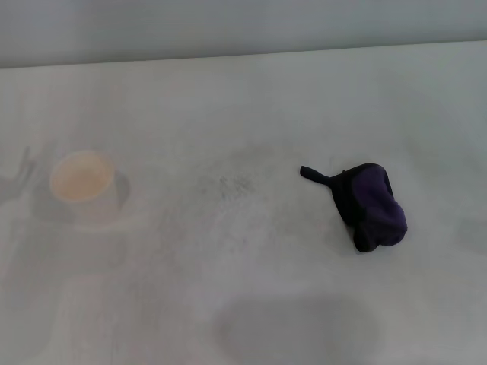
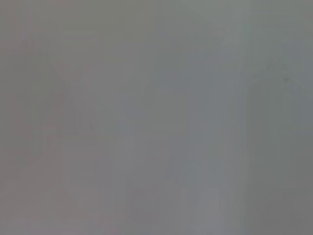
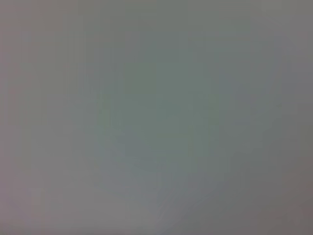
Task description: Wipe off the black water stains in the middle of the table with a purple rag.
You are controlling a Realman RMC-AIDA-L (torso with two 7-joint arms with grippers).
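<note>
On the right half of the worktop (image 1: 251, 91), as seen from the head view, the purple rag (image 1: 371, 205) lies bunched into a compact mound. Its black edging runs along the side facing the worktop's middle, and a black loop tab (image 1: 312, 174) sticks out from that side, pointing toward the centre and resting flat on the surface. The rag touches nothing else.

Well apart from it, on the left side, a white paper cup (image 1: 82, 185) stands upright with its mouth open, casting a soft shadow.

Between cup and rag, near the middle of the worktop, a faint grey speckled smudge (image 1: 228, 185) marks the white surface. No small blackish blob can be made out there in the head view; the black water stains cannot be located.

Neither arm appears in the head view. Both wrist views show only a uniform grey field with no recognisable detail, so neither set of jaws is visible and their state cannot be told.
</note>
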